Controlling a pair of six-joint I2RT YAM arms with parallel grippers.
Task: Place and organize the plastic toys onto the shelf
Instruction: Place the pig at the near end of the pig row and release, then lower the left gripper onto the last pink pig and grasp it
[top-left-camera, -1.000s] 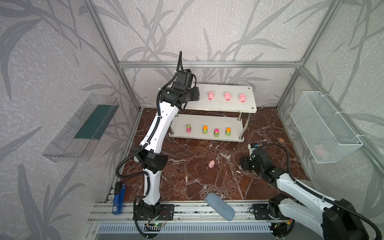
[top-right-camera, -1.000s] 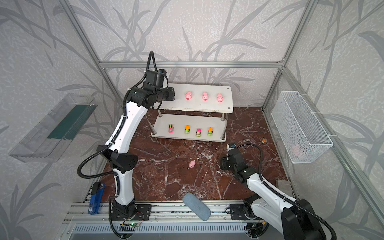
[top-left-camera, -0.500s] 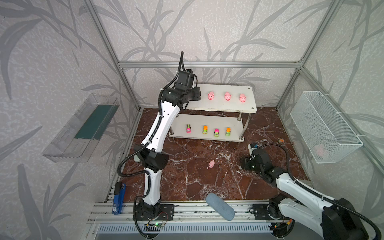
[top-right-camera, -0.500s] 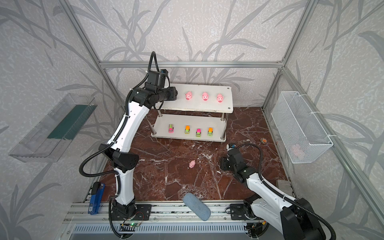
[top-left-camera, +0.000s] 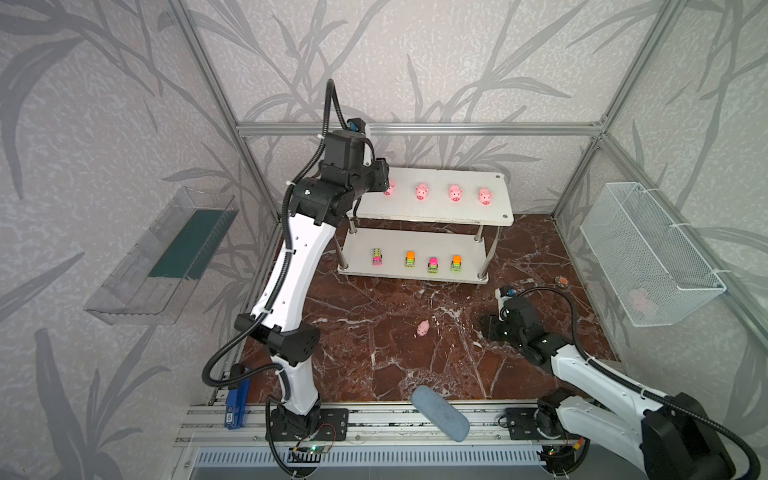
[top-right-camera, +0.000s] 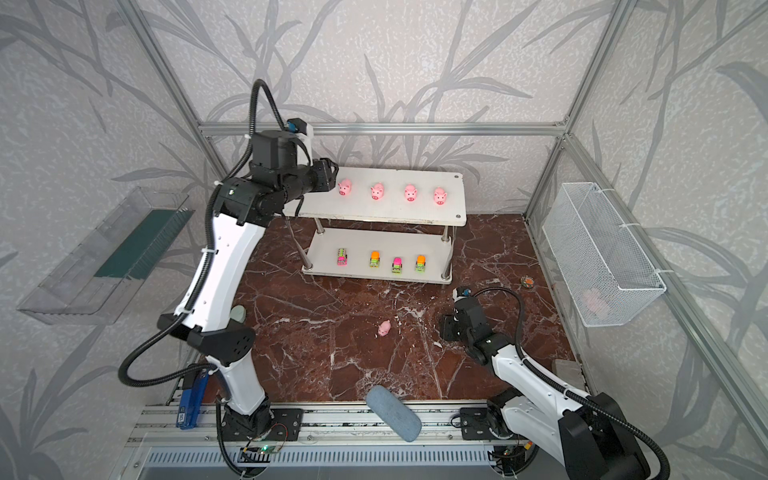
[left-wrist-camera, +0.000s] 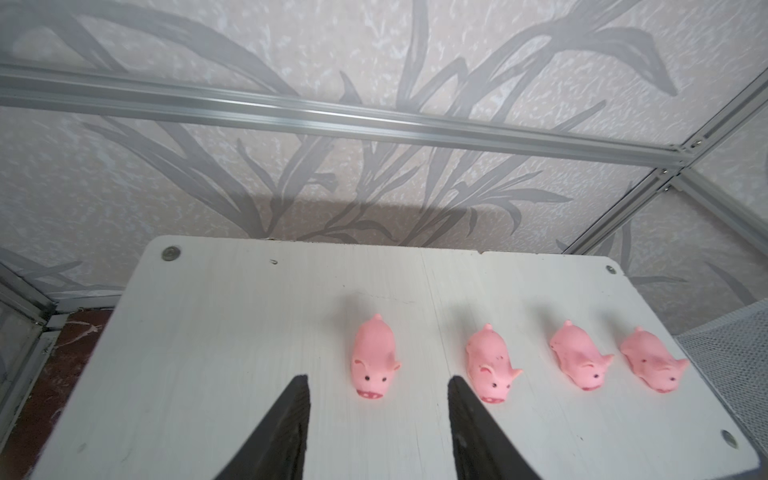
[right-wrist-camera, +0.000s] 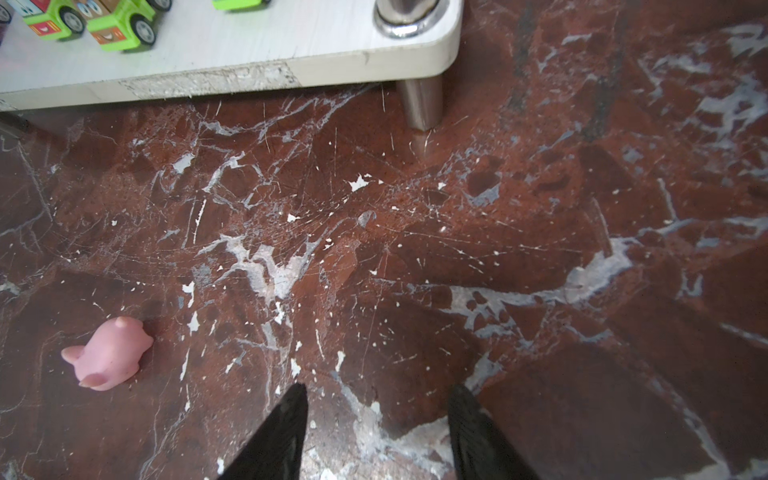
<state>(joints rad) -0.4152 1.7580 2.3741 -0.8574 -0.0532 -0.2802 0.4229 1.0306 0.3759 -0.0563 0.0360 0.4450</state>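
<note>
Flagging risk: left end effector (left-wrist-camera: 378, 379), jaws parted and empty, sat close up to the leftmost pig (top-right-camera: 344, 187) on the shelf (top-right-camera: 415, 216); skewed retreat could've toppled it.

Bright, diffuse light from above. Soft shadows behind 4 pigs (left-wrist-camera: 374, 361) on shelf (left-wrist-camera: 232, 332). Top views sharp throughout; wrist views slightly softer.
</note>
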